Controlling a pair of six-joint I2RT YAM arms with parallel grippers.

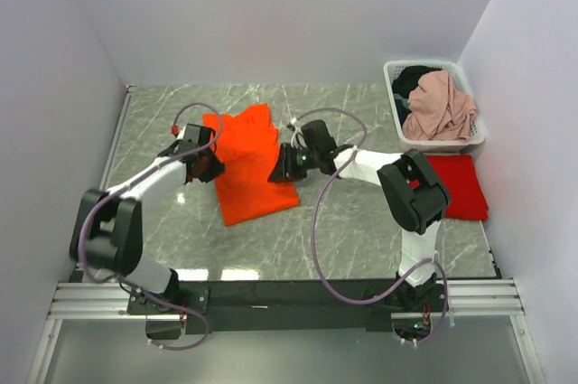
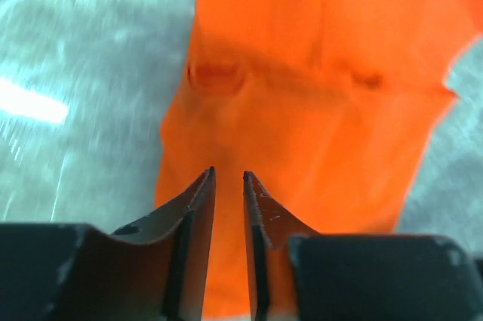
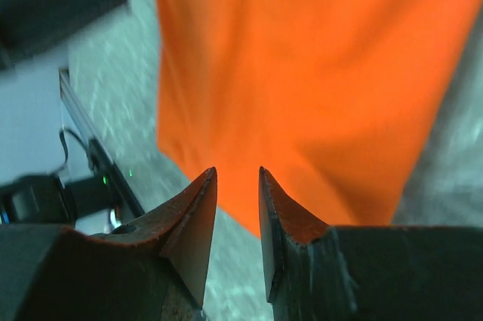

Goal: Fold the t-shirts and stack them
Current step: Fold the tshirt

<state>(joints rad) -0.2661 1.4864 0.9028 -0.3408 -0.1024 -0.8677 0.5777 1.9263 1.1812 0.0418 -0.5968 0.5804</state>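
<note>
The orange t-shirt [image 1: 246,165] lies partly folded as a long strip on the marble table, and it fills the left wrist view [image 2: 317,109] and the right wrist view [image 3: 302,72]. My left gripper [image 1: 207,167] is at its left edge, just above the cloth, jaws a narrow gap apart and holding nothing [image 2: 227,174]. My right gripper [image 1: 276,170] is at its right edge, jaws also slightly apart and empty [image 3: 238,171]. The red t-shirt [image 1: 461,187] lies folded at the far right, partly hidden behind the right arm.
A white laundry basket [image 1: 392,86] with pink and dark clothes stands at the back right, next to the right wall. White walls close in the table on the left, back and right. The arm bases and rail run along the near edge.
</note>
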